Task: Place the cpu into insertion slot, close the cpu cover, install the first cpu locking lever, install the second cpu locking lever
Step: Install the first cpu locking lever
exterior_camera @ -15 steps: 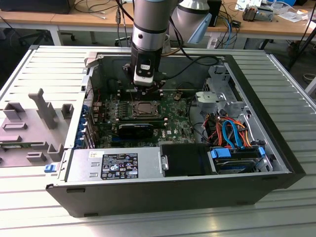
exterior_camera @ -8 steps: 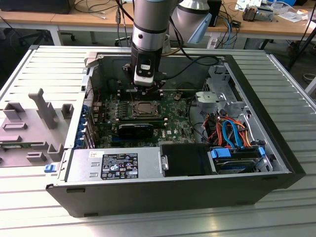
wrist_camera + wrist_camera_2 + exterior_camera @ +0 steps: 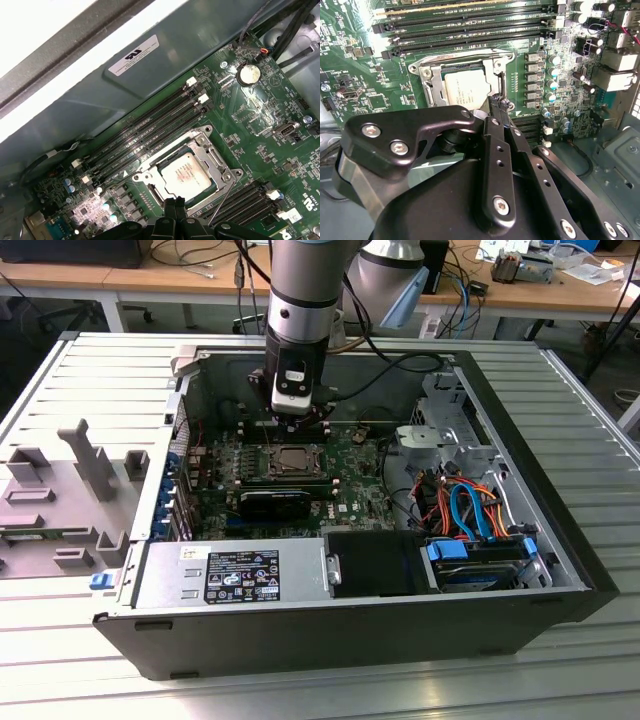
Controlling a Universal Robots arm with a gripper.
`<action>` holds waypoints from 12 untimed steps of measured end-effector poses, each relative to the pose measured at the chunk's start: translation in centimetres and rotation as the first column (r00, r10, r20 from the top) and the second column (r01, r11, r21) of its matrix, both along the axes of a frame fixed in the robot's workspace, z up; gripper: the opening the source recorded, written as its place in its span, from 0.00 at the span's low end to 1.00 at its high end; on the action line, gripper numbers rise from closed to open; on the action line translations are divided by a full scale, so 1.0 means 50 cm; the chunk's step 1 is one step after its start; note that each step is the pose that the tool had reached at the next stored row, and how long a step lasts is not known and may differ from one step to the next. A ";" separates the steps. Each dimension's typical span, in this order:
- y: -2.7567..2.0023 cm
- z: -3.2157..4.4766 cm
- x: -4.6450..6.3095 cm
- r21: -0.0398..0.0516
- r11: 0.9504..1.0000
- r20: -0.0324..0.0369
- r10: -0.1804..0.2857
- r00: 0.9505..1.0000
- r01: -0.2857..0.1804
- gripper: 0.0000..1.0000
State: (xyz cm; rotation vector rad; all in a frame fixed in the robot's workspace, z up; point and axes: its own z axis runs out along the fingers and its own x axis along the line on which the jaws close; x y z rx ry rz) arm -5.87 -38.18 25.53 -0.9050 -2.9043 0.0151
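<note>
Holding gripper [image 3: 301, 426], fingers pinched together, at cover [image 3: 217, 159] edge beside seated cpu [image 3: 187, 176], upper middle of exterior view.

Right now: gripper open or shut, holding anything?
Gripper: fingers shut, nothing visibly held, tips beside the cpu.

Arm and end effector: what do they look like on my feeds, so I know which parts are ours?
The arm is a silver-grey tube with a pale blue joint cap, a black wrist and a white-and-black module on it. Black cables loop off it. The end effector is matte black, built of flat linkage bars fastened with silver screws.
</note>
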 end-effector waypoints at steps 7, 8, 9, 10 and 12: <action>0.0000 0.000 0.000 0.000 1.000 0.000 0.004 1.000 -0.004 0.11; 0.0000 0.000 0.000 0.000 1.000 0.000 0.005 1.000 -0.005 0.11; 0.0000 0.000 0.000 0.000 1.000 0.000 0.006 1.000 -0.006 0.11; 0.0000 0.000 0.000 0.000 1.000 0.000 0.007 1.000 -0.007 0.11; 0.0000 0.000 0.000 0.000 1.000 0.000 0.008 1.000 -0.008 0.11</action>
